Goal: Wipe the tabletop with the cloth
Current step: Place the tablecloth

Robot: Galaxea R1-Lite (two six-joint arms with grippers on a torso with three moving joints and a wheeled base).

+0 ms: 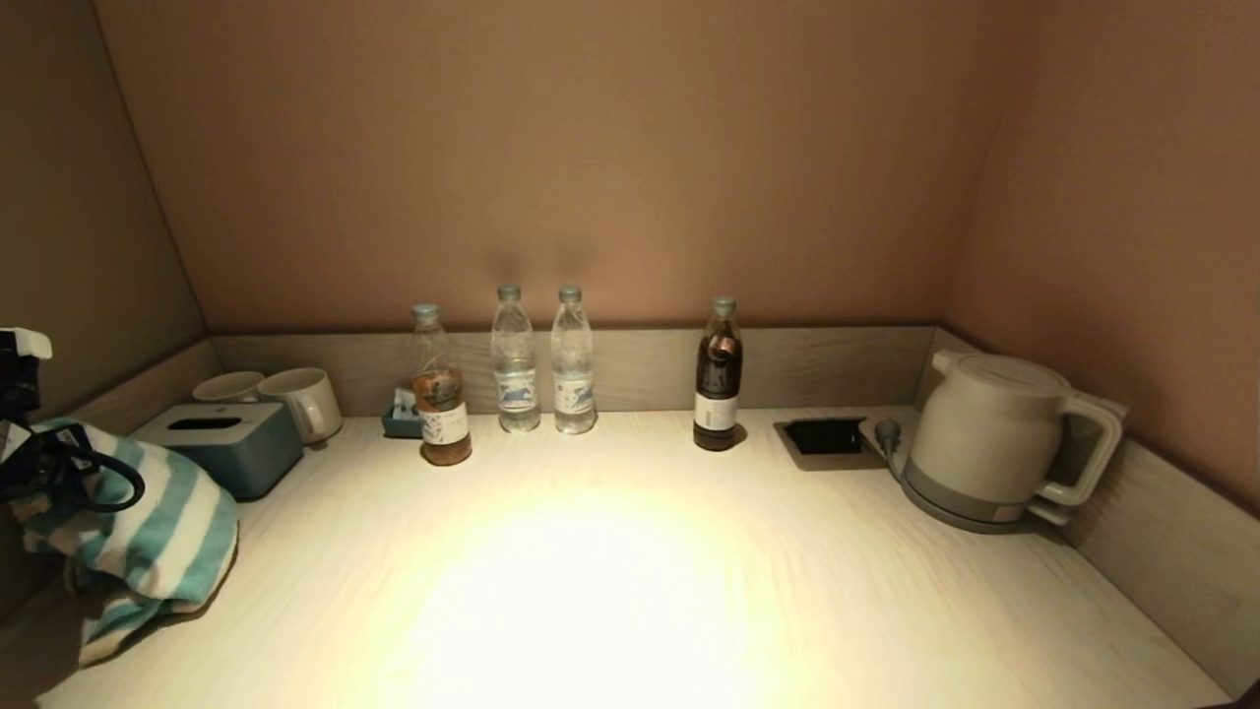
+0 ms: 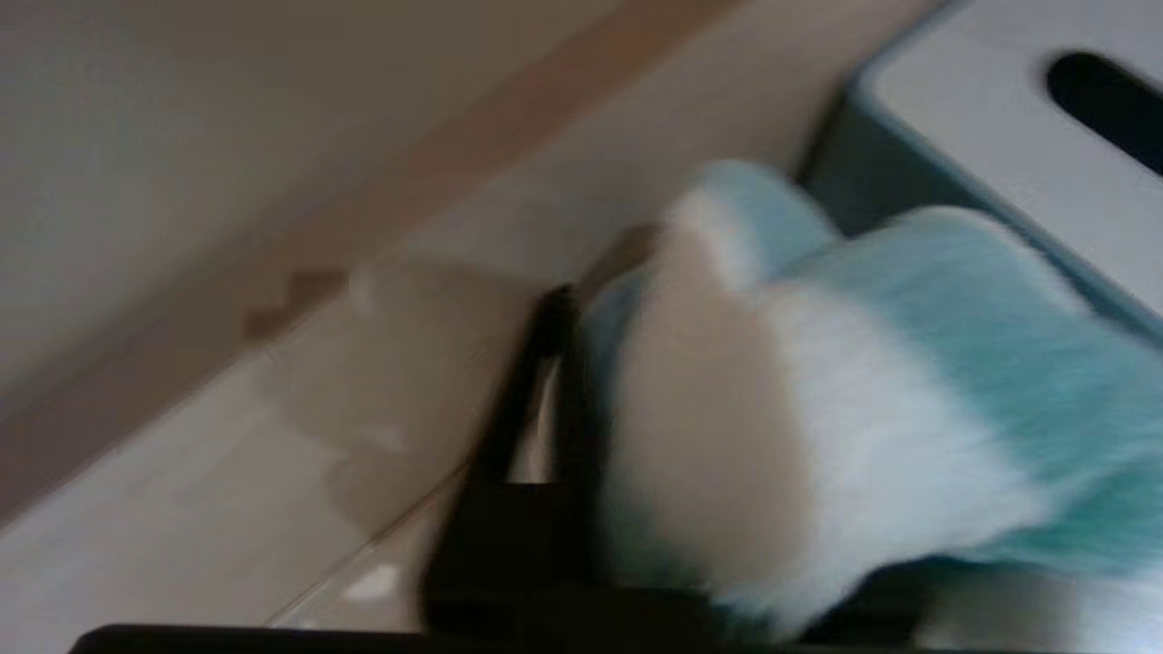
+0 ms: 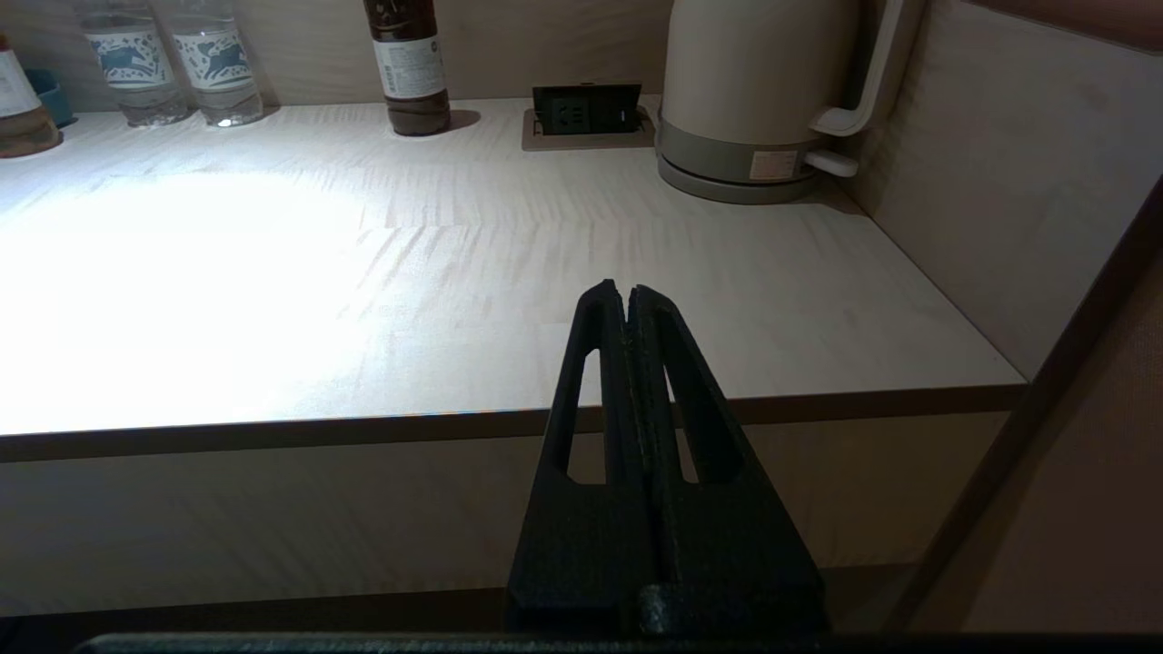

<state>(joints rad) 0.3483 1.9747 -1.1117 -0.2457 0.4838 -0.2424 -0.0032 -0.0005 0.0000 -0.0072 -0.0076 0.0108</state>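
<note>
Left hand (image 2: 545, 400) pinched on cloth (image 1: 148, 532) beside tissue box (image 1: 231, 443); right hand (image 3: 627, 295) pressed together, parked. Cloth best laid flat on desk (image 1: 630, 571), pressed evenly.

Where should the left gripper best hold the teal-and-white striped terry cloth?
On the bunched upper fold of the teal-and-white striped terry cloth, coming from above, as the left gripper appears to grip it: the rest drapes onto the pale wood-grain tabletop beside the grey-blue tissue box.

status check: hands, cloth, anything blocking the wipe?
Left hand shut on cloth, far left of tabletop. Right hand shut, empty, off the front edge. Tissue box right behind the cloth.
</note>
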